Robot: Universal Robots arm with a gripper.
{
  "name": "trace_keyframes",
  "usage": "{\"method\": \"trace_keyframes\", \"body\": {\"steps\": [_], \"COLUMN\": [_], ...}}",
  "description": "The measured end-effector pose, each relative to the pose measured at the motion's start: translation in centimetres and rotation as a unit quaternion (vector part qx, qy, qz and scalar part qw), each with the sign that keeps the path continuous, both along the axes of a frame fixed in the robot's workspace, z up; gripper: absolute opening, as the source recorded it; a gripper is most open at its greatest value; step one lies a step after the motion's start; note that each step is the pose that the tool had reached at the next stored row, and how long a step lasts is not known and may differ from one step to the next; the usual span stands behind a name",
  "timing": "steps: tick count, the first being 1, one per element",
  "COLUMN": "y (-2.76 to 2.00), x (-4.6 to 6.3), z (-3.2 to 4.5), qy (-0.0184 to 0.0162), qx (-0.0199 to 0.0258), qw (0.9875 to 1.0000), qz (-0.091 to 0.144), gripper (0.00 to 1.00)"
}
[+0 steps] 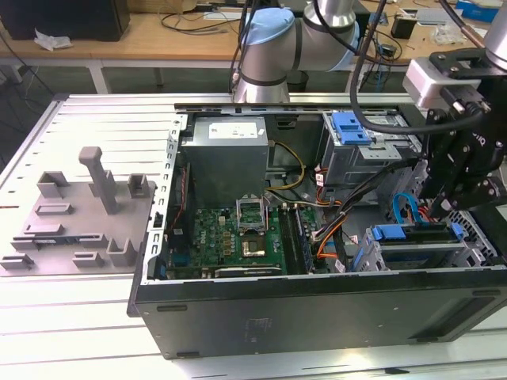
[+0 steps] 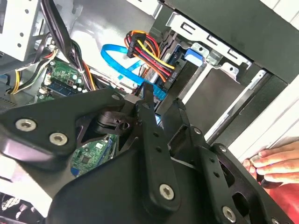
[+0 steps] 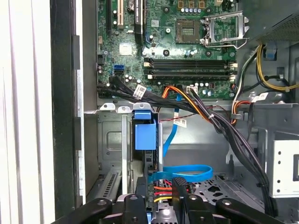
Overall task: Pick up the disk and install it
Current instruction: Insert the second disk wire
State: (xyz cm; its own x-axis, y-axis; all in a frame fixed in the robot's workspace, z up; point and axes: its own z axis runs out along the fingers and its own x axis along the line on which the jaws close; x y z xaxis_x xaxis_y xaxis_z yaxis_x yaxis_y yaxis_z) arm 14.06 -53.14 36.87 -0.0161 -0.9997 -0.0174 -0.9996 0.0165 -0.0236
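While the gripper [image 1: 434,212] hangs over the open computer case [image 1: 317,317] at the exterior view's right, its fingers [image 2: 152,135] sit narrow with just a small gap, gripping nothing. Disk [image 1: 420,252] is seated on edge in the drive bay [image 1: 372,261] right below, blue carrier bracket [image 3: 145,130] up, gripper close above it. A person's hand [image 2: 275,163] is at the white table beyond the case in the second wrist view.

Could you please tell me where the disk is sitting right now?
In the exterior view the disk sits in the drive bay at the right end of the open computer case, beside the green circuit board and just below the gripper.
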Motion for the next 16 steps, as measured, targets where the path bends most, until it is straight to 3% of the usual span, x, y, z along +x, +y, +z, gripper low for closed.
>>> {"method": "trace_keyframes", "body": {"steps": [2, 3, 6, 8, 12, 16], "y": [0.28, 0.46, 0.77, 1.0, 1.14, 1.14], "x": [-0.1, -0.1, -0.2, -0.3, -1.1, -2.2], "z": [0.18, 0.26, 0.32, 0.32, 0.32, 0.32], "qy": [-0.0017, -0.0024, -0.0041, -0.0068, -0.0139, -0.0174], "qx": [-0.0002, -0.0003, -0.0004, -0.0004, -0.0004, -0.0004], "qw": [1.0, 1.0, 1.0, 1.0, 0.9999, 0.9998], "qz": [0.0, 0.0, 0.0, 0.0, 0.0, 0.0], "gripper": [0.36, 0.28, 0.22, 0.11, 0.11, 0.11]}}
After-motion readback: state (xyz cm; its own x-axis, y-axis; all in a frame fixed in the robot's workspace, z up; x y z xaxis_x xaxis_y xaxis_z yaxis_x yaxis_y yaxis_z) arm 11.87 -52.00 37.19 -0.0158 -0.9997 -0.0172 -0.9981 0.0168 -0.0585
